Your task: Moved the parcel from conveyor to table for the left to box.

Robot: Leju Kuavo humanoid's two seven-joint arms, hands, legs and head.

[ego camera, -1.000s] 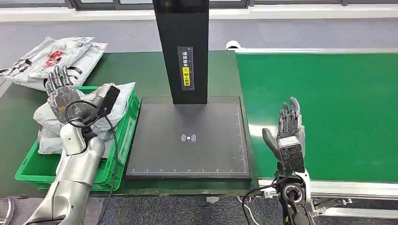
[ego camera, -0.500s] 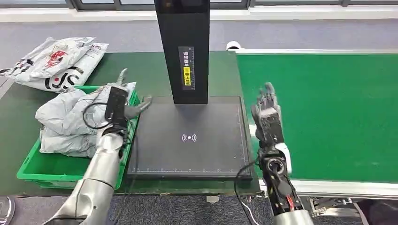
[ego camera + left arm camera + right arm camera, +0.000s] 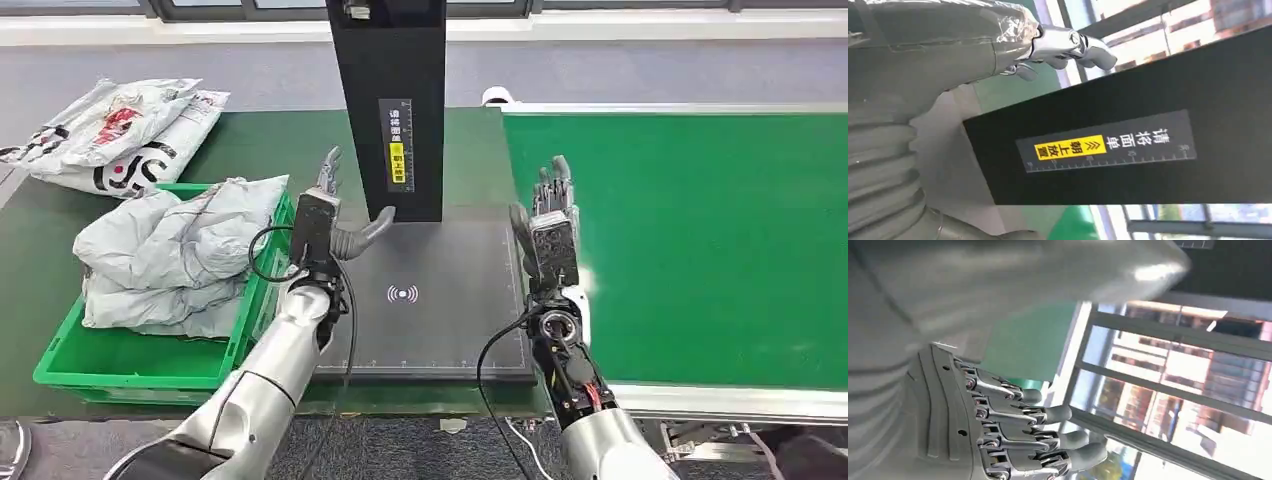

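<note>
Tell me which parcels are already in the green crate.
The plain grey parcels heaped in the green crate. The printed white parcels lie outside it, on the table beyond its far end.

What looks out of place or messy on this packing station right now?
Grey parcels are heaped crumpled in the green crate, rising past its rim. More printed bags lie loose on the table behind it. Nothing looks spilled or damaged.
</note>
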